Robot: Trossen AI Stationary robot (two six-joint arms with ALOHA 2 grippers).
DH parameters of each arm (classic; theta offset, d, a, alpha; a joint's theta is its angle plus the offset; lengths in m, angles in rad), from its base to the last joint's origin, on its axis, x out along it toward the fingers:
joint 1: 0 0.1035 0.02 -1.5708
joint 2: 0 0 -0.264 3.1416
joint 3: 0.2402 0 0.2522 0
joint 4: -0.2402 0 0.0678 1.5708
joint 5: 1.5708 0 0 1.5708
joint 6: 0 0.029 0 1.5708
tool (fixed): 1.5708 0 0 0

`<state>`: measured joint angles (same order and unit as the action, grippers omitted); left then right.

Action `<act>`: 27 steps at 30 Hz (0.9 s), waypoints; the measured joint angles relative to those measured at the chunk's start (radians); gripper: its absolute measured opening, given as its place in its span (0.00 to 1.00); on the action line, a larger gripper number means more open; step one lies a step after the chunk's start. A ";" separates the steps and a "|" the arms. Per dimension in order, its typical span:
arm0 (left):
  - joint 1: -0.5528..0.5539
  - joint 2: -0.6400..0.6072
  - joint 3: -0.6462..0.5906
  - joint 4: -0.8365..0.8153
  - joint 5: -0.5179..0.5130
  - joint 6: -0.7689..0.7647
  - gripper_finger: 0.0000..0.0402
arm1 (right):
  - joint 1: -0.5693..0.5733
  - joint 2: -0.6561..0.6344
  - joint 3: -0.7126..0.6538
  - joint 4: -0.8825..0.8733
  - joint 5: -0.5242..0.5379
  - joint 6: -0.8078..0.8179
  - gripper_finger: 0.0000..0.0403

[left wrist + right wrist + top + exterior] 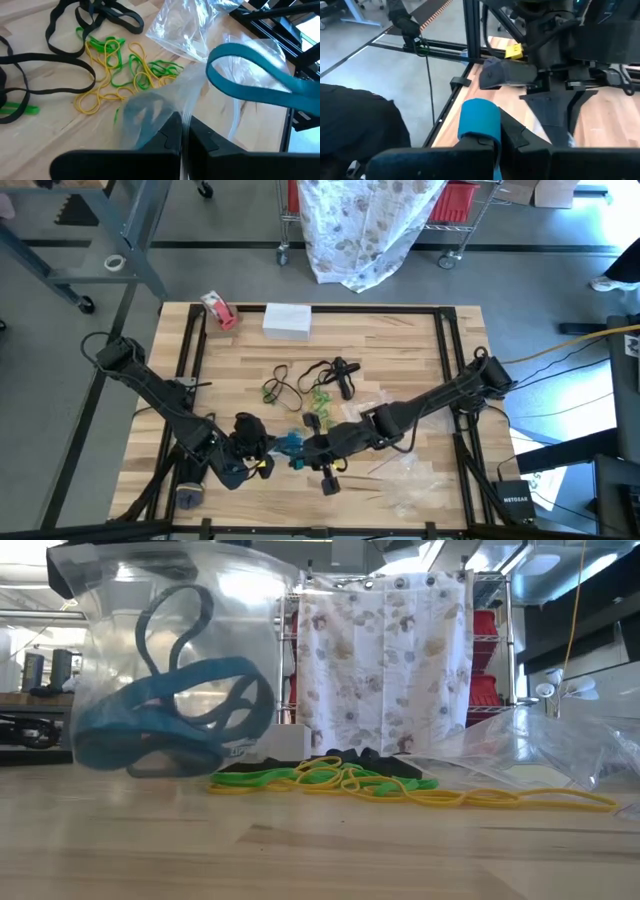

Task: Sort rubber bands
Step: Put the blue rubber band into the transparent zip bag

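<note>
Two arms meet at lower centre of the high view, mid-way through sorting rubber bands. The left gripper (182, 137) is clenched on the edge of a clear plastic bag (150, 107), pinching the film flat btwn its fingers. The right gripper (495, 137) is clamped on a blue rubber band (479, 117), whose loop arcs across the right of the left wrist view toward the bag. In the low view, upper left, the bag (170, 650) hangs above the wooden table (320, 850) w/ blue bands (160, 725) already inside.

Still unsorted: a tangle of green and tan-yellow bands (318, 402) and black bands (335, 372) at centre of the high view, touching and overlapping. A second clear bag (410, 480) lies lower right. A red-and-white tape roll (218, 310) and a white box (287, 320) sit along the table's top edge, well apart from the work.

Handling, as judged: bands are light, floppy and stretchy, likely to snag on each other and spring if pulled taut. Best taken at a free outer loop of one strand, clear of the knot, then lifted slowly. The bag film looks thin and slippery, so the mouth may sag shut.
</note>
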<state>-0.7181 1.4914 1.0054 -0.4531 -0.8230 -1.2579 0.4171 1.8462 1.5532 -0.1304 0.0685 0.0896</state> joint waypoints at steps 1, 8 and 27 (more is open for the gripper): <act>0.000 0.000 0.000 0.000 0.000 0.000 0.00 | -0.004 0.000 0.000 0.004 0.003 -0.001 0.00; 0.003 0.000 0.000 0.000 -0.004 -0.003 0.00 | 0.010 0.000 0.000 0.054 -0.002 -0.025 0.00; 0.006 0.000 0.000 0.043 -0.004 0.040 0.00 | -0.066 0.007 0.000 0.069 0.056 -0.047 0.00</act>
<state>-0.7124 1.4914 1.0054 -0.4098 -0.8268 -1.2175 0.3508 1.8534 1.5528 -0.0611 0.1247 0.0429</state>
